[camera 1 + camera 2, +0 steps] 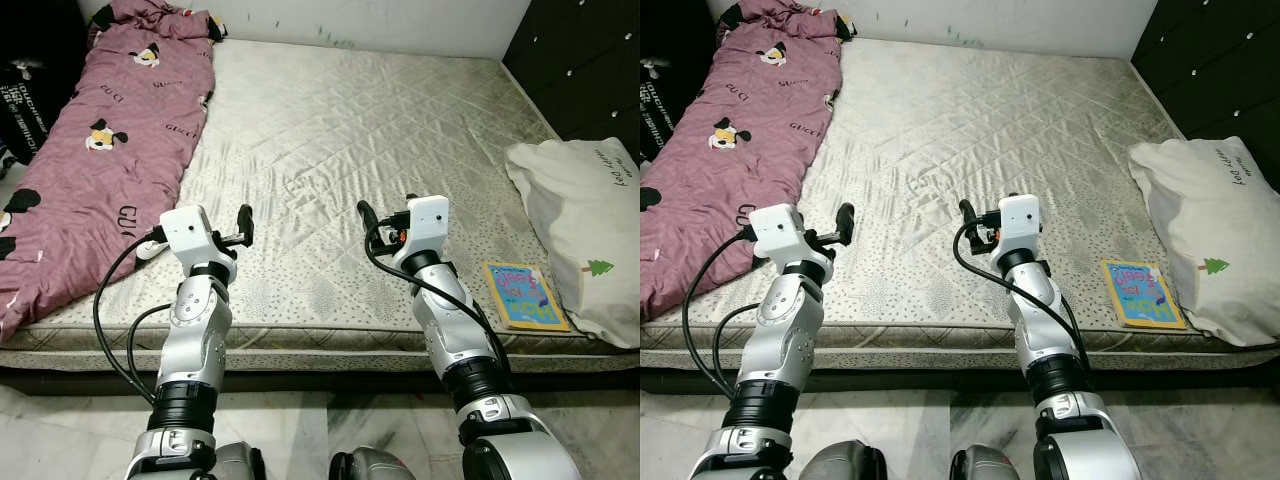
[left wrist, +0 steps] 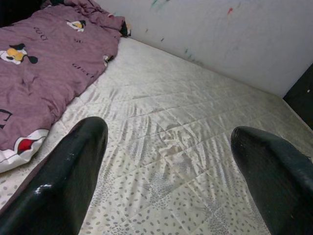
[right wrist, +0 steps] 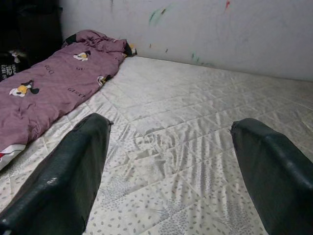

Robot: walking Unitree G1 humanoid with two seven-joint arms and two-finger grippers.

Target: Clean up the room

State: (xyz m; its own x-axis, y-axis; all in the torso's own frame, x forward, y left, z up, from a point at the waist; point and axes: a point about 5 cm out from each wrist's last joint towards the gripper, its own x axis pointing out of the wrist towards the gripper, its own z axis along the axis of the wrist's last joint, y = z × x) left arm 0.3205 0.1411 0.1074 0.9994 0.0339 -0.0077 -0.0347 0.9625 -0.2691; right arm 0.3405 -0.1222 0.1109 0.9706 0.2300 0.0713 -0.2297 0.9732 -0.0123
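- Left eye view: both arms raised over the near edge of the bare mattress [image 1: 330, 130], left gripper [image 1: 244, 226] and right gripper [image 1: 366, 215] empty above the quilted cover. Purple cartoon-print blanket [image 1: 100, 150] lying along the mattress's left side, long axis running from the near edge back toward the wall, bunched at the far end. Children's book [image 1: 522, 294] flat at the mattress's near right corner, just beside the white pillow [image 1: 585, 225] (which lies against the headboard at the right edge), its long axis running from the near edge toward the wall.
- Right eye view: same layout; book cover up, square to the mattress edge, well apart from the right gripper. Probably best to take the book first: swing right, come down on its free near edge, avoid pinching the pillow.
- Left wrist view: fingers [image 2: 63, 181] spread wide, nothing between them, blanket edge nearby on the mattress.
- Right wrist view: fingers [image 3: 68, 171] likewise spread wide and empty, pointing along the mattress toward the scribbled wall [image 3: 205, 29].
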